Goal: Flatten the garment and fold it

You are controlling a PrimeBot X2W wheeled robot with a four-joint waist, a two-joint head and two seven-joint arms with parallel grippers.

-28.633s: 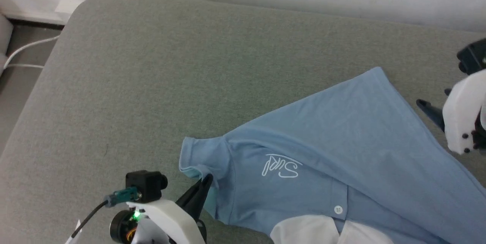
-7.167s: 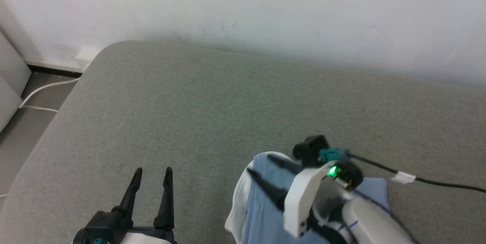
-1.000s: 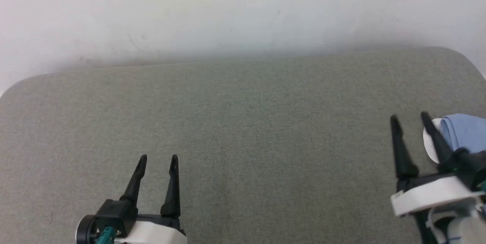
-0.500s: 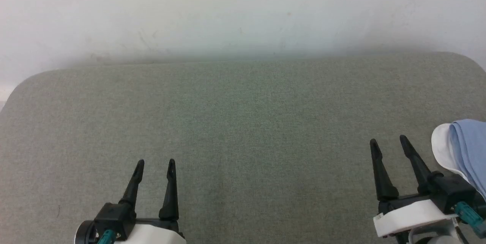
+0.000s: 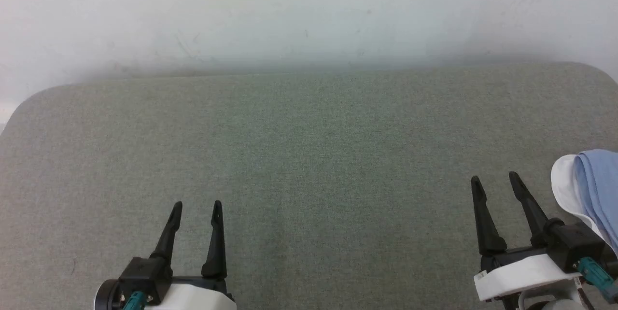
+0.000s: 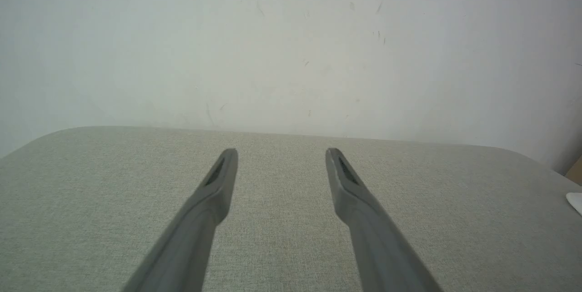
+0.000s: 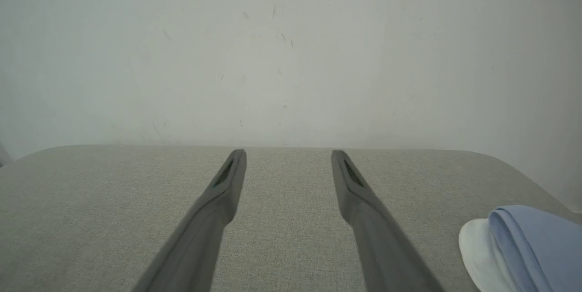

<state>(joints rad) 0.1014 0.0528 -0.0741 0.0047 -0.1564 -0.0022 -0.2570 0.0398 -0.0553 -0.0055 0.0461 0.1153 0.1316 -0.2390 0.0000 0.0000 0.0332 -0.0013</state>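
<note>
At the right edge of the broad grey-green woven fabric pad (image 5: 309,146) lies the light blue soft-knit garment (image 5: 598,189), gathered in layers, its white part curving out toward the pad's middle. Just beside it, over the pad's near right side, the right gripper (image 5: 494,177) hovers with its two long dark fingers spread and empty, not touching the cloth. Over the pad's near left side, well apart from the garment, the left gripper (image 5: 197,204) is spread too, holding nothing. A scuffed white wall (image 5: 309,10) rises behind the pad's far edge.
</note>
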